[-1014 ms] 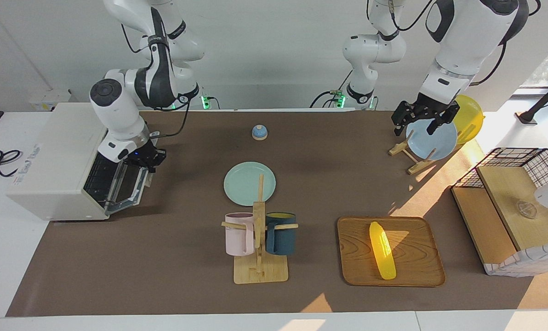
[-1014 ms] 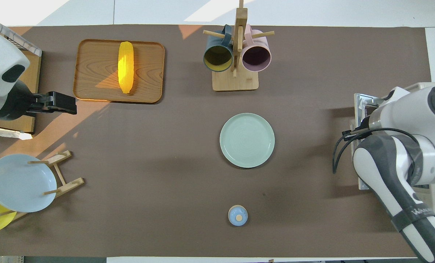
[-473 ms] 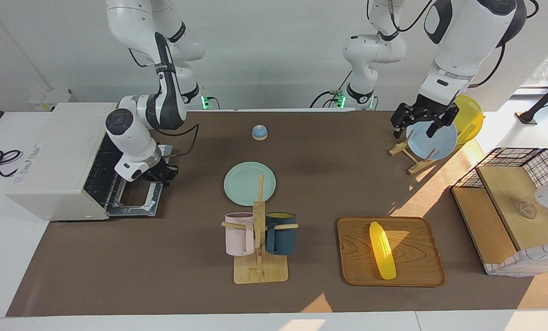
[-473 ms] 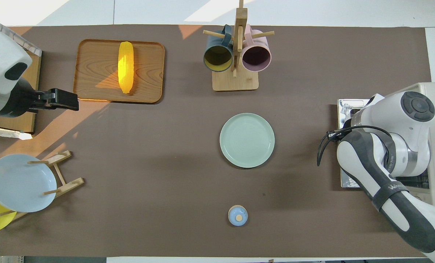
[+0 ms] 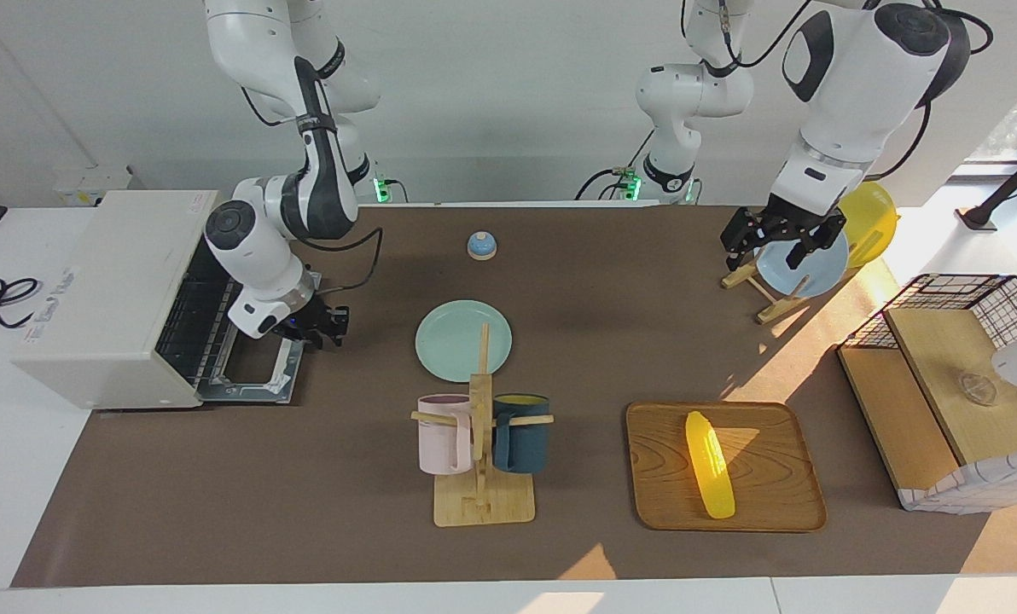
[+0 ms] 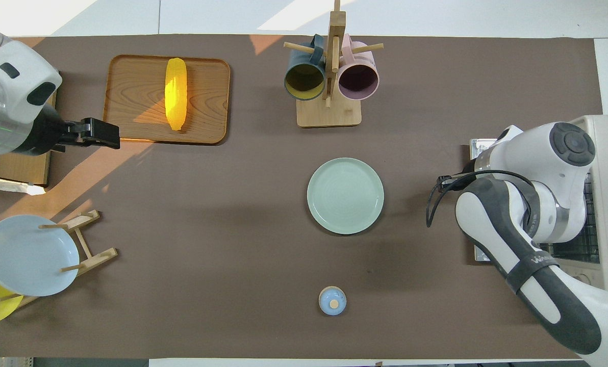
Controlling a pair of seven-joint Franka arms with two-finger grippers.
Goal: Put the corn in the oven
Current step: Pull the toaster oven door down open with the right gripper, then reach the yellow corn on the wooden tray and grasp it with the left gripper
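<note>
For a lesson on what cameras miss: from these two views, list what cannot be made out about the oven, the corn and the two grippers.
- The oven: its inside past the rack is dark in the facing view; the right arm covers its mouth in the overhead view.
- The right gripper: hidden under its arm in the overhead view; finger state unclear in the facing view.
- The left gripper: finger gap unclear in the overhead view.
- The corn: its underside is hidden by the tray.

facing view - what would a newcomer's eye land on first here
Probably the bright yellow corn, lying sunlit on the wooden tray toward the left arm's end of the table. Next, the white oven at the right arm's end, its door dropped open, with the right gripper over the door's edge. The left gripper hangs over the table near the tray.
</note>
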